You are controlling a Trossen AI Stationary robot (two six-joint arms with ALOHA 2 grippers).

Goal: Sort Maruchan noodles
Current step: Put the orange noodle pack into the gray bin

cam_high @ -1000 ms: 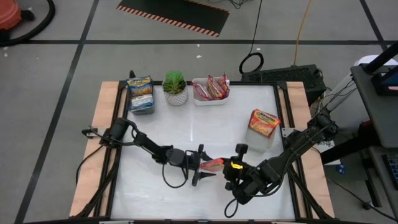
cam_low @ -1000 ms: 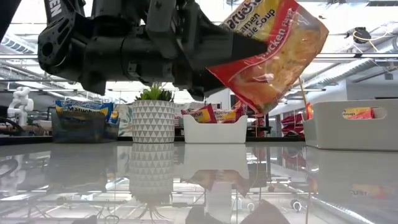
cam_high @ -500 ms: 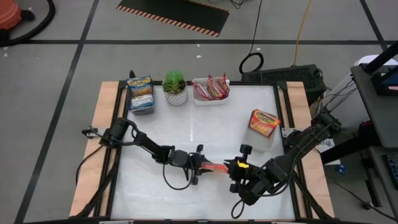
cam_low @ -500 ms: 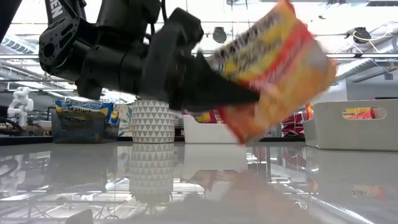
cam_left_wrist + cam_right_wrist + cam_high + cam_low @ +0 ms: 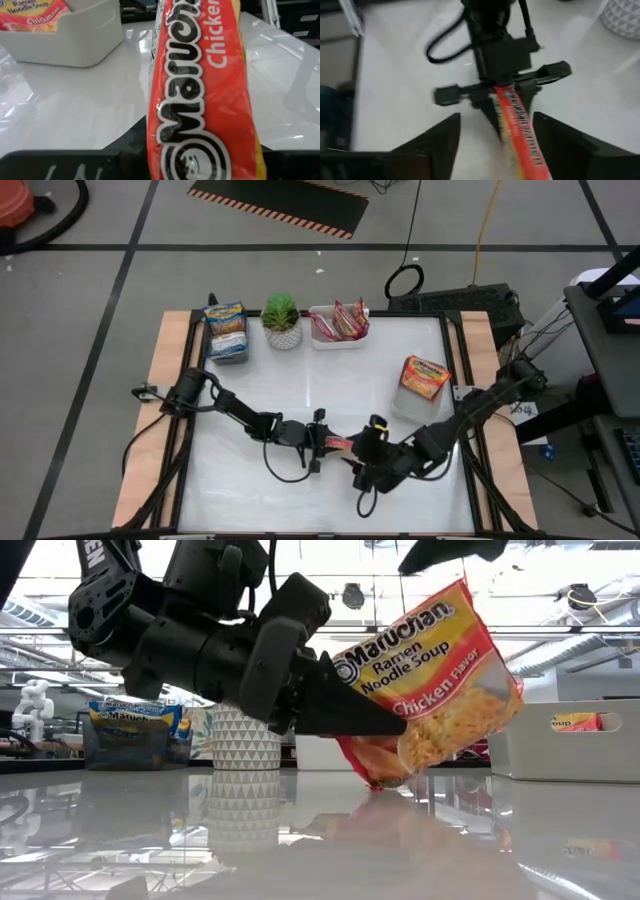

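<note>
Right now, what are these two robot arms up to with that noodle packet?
They are passing a yellow and red plastic Maruchan chicken ramen packet between them above the middle of the white table. The left gripper has its jaws clamped on the packet, while the right gripper moves just clear of it with jaws open. More packets lie in the grey tray, the white tray by the potted green plant, and the right-hand tray.
</note>
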